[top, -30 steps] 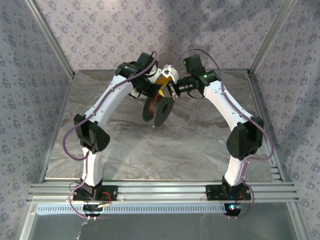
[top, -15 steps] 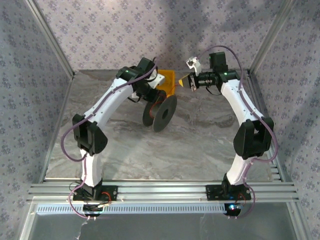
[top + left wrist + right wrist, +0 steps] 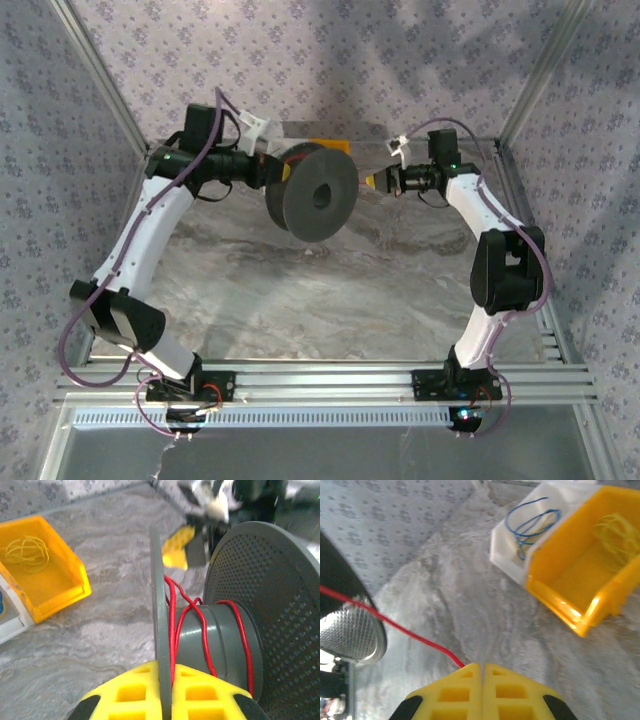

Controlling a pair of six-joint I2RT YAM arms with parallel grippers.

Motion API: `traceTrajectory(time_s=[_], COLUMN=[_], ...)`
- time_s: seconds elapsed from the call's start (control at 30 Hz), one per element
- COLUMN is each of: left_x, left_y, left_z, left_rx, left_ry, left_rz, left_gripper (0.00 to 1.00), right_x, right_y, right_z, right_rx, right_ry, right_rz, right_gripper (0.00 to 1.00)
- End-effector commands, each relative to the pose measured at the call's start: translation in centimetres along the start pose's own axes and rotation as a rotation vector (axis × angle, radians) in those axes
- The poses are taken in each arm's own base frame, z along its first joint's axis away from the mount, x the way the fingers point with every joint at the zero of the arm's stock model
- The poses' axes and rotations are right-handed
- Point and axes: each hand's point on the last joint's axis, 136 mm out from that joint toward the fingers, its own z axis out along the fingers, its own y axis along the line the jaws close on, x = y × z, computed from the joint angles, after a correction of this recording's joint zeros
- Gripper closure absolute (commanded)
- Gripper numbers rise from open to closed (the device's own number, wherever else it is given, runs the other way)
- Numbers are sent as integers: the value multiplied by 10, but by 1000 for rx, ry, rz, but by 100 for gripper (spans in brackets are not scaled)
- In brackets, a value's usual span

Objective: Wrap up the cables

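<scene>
Red cable point(image 3: 173, 630) lies in a few loose turns round the hub of a dark spool point(image 3: 318, 197). From there one strand point(image 3: 420, 640) runs off taut to the R arm.

L gripper point(image 3: 165, 690): yellow pads clamped tight on the thin edge of one spool flange, holding the spool clear of the marble-look table point(image 3: 330, 300).

R gripper point(image 3: 482, 672): pads pressed together, w/ the cable's free end pinched at the seam between them.

From overhead, the L gripper point(image 3: 278, 172) is at back left and the R gripper point(image 3: 375, 181) at back right, w/ the spool between them.

What's changed: a sec ago the spool stood on its rims mid-table w/ both grippers crowded over it. Since then the R arm has drawn away to the right, and the L arm has swung out and lifted the spool up toward the back wall, its flat face now turned to the overhead camera.

Meaning, by my read: the slack is pulled out, so the line is ready for another turn. Wrapping looks only partly done, since much of the hub is bare.

Nearby on the table are a yellow bin point(image 3: 580, 580) w/ yellow wire loops point(image 3: 27, 552) and a white bin point(image 3: 502, 550) w/ blue wire point(image 3: 530, 522).
</scene>
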Motion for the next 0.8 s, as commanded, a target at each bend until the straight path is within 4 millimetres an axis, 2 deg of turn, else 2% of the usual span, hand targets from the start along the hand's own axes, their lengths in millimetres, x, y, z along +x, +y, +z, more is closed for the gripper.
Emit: traceTrajectory(time_s=[0.0,0.2,0.33,0.4,0.57,0.77], left_x=[-49,-81,-89,-90,-87,-76], left_y=[-40,9,41,54,76,85], left_z=[-29,-35,-42,-44,-46,-35], left_rx=[190,43,-100,-147,-240,-402], left_ry=[-193,-389,-492,-533,-595,-542], left_rz=[27,-159,-260,-310,-415,-410], left_gripper=[100,100,100,100,100,100], right_x=[-11,-3,-4,8,13,14], right_y=[1,38,65,77,111,140], right_z=[-3,12,19,27,48,68], right_rx=[32,7,7,3,-4,18], right_ry=[-79,-96,-102,-81,-66,-46], right_rz=[-12,-45,-90,-95,-171,-276], right_gripper=[100,100,100,100,100,100])
